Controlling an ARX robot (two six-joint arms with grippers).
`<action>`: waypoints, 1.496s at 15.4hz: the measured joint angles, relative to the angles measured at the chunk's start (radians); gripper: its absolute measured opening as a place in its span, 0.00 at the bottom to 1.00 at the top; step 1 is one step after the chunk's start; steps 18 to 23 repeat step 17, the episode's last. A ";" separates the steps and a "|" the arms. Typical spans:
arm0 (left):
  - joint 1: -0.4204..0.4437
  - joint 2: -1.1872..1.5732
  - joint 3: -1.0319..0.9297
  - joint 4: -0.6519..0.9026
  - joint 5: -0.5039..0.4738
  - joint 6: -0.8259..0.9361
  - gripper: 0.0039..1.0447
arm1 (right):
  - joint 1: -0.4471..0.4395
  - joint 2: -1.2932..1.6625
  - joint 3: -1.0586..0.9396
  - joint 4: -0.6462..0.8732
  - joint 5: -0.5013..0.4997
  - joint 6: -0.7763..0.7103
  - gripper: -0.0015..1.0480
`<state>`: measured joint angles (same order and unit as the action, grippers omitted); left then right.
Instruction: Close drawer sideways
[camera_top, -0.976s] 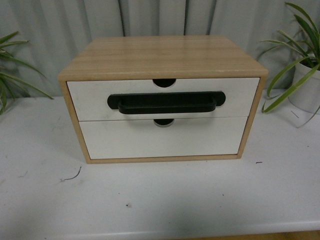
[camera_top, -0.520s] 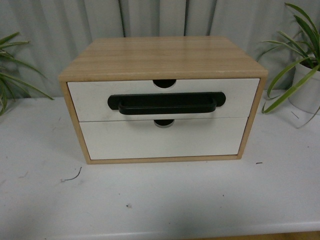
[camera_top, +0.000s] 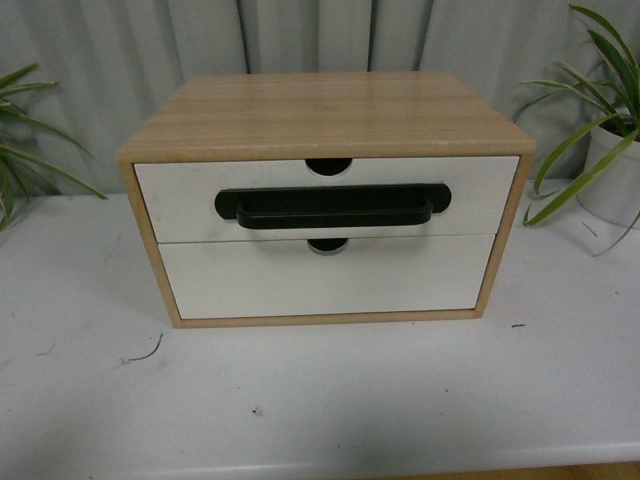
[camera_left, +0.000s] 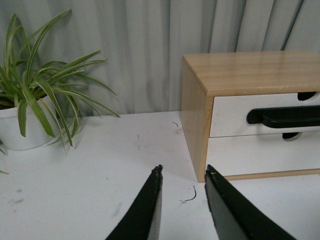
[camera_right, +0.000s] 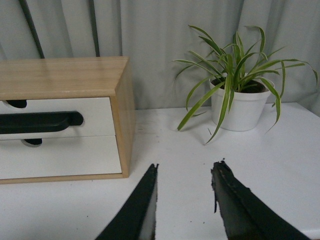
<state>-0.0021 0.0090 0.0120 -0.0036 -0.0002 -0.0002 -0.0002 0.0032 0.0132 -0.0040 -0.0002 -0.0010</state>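
Observation:
The drawer (camera_top: 180, 200) is the upper one in a light wood cabinet (camera_top: 330, 110), with a white front, a long black bar handle (camera_top: 330, 205) and a half-round notch (camera_top: 328, 165). Its front looks about level with the cabinet front. Neither gripper shows in the front view. In the left wrist view my left gripper (camera_left: 183, 169) is open and empty, low over the table by the cabinet's left front corner, with the drawer (camera_left: 230, 115) to one side. In the right wrist view my right gripper (camera_right: 187, 165) is open and empty, off the cabinet's right side, with the drawer (camera_right: 97, 120) beyond.
A plain white drawer front (camera_top: 320, 280) without a handle sits below. The cabinet stands on a white table (camera_top: 350, 400). A potted plant (camera_top: 612, 175) stands at the right and another plant's leaves (camera_top: 20, 150) at the left. A small curled wire (camera_top: 145, 353) lies on the table.

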 joint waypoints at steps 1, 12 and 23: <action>0.000 0.000 0.000 0.000 0.000 0.000 0.37 | 0.000 0.000 0.000 0.000 0.000 0.000 0.41; 0.000 0.000 0.000 0.000 0.000 0.000 0.94 | 0.000 0.000 0.000 0.000 0.000 0.000 0.94; 0.000 0.000 0.000 0.000 0.000 0.000 0.94 | 0.000 0.000 0.000 0.000 0.000 0.000 0.94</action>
